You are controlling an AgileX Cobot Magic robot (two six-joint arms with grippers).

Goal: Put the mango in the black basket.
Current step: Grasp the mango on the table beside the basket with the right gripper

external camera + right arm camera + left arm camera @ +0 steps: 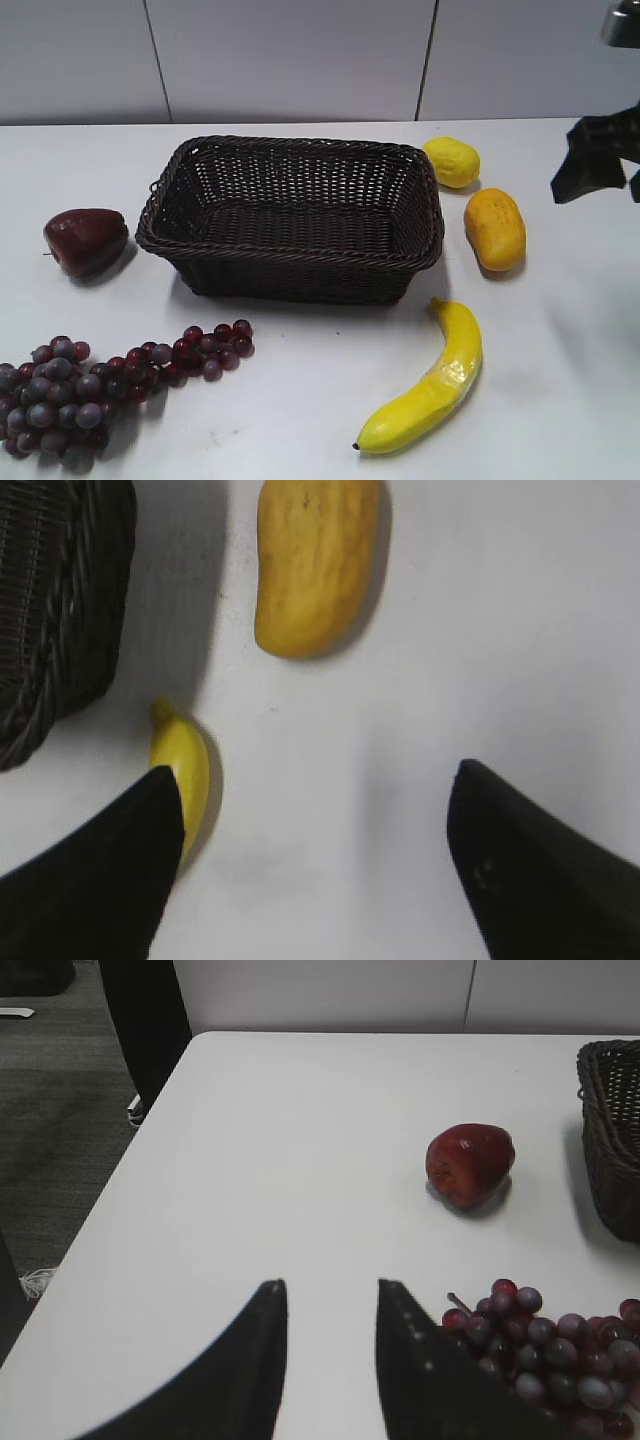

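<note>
The mango (495, 228), smooth, oblong and orange-yellow, lies on the white table just right of the black basket (290, 270). It also shows at the top of the right wrist view (315, 565). The basket is dark woven wicker and looks empty; its corner shows in the right wrist view (50, 610) and the left wrist view (612, 1130). My right gripper (315, 780) is open and empty, above the table nearer the camera than the mango; it shows at the right edge of the exterior view (600, 160). My left gripper (330, 1290) is open and empty over bare table at the left.
A banana (430, 390) lies in front of the mango, its tip next to my right gripper's left finger (180, 765). A lemon (451, 161) sits behind the mango. A dark red apple (85, 240) and a bunch of grapes (90, 385) lie left of the basket.
</note>
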